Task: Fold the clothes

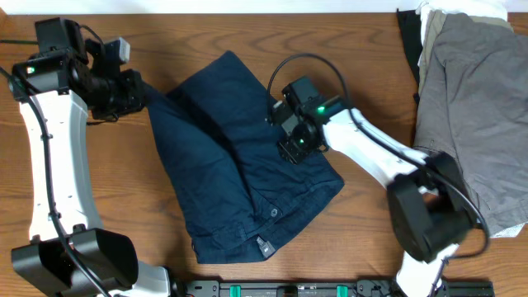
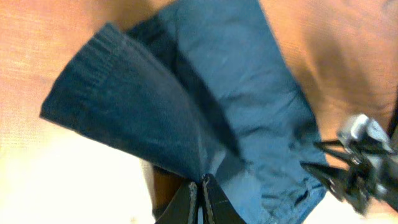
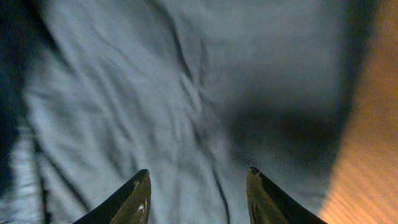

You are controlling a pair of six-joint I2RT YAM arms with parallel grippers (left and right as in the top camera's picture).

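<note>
Directly beneath spread right claw: shorts; left claw pinches edge.

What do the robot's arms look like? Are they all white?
Not all white. The left arm and right arm both have smooth white tubes joined by chunky black joints. Thin black cables loop along them, and a small green light glows near each wrist. The right pincer has two dark, pointed fingers.

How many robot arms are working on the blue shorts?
2. The left arm stands at the left, the left pincer shut on the shorts' edge. The right arm reaches from bottom right, the right pincer open over the shorts' middle.
</note>
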